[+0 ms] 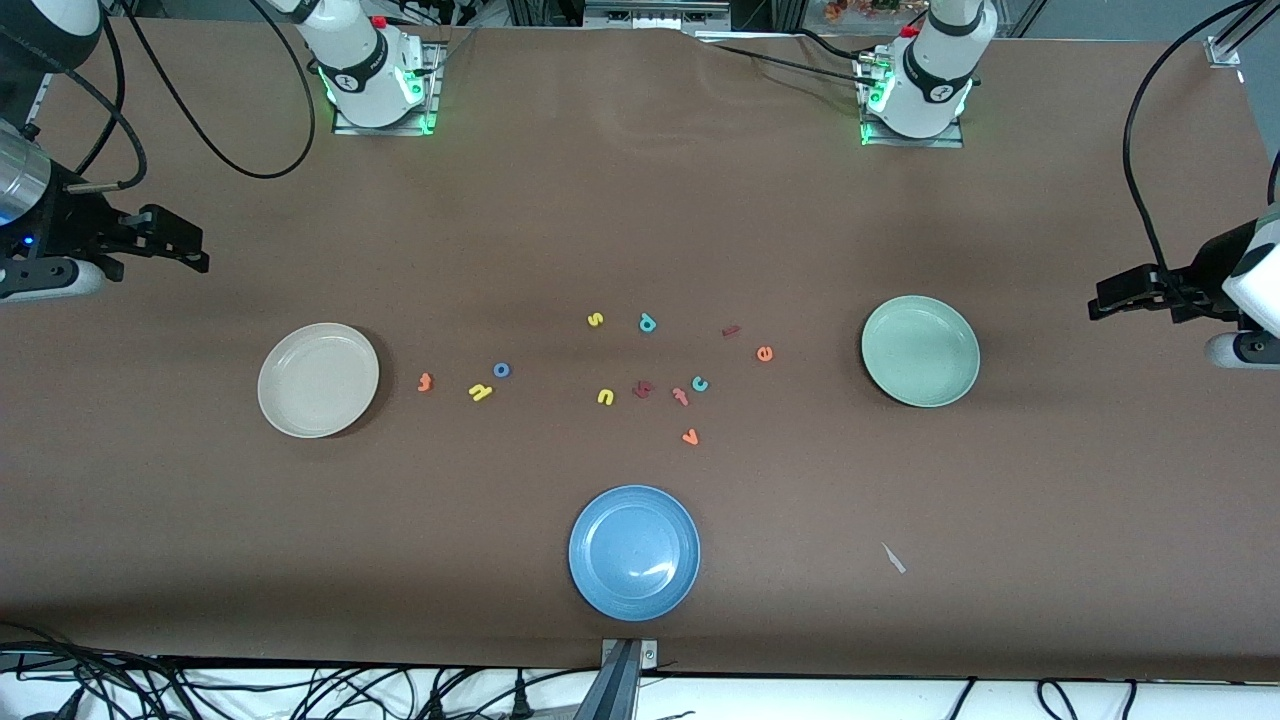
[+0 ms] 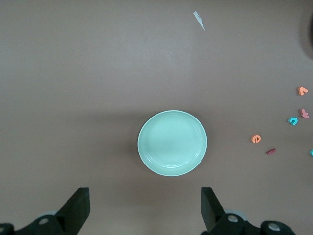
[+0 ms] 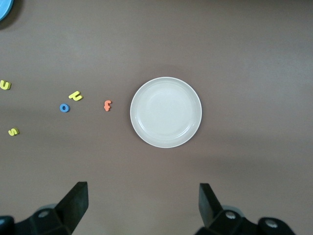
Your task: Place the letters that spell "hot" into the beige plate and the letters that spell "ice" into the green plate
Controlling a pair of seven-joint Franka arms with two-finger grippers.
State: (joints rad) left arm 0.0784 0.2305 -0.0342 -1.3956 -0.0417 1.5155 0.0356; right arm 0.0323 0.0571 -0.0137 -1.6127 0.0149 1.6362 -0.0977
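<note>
Meanwhile, both plates bare: beige plate (image 1: 318, 380), green plate (image 1: 920, 350).

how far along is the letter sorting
Nothing is done yet: the beige plate and green plate are both empty. Nothing is in hand; the left gripper and right gripper hang open, each above its own end of the table. All six letters, h, o, t, i, c, e, remain on the table.
</note>
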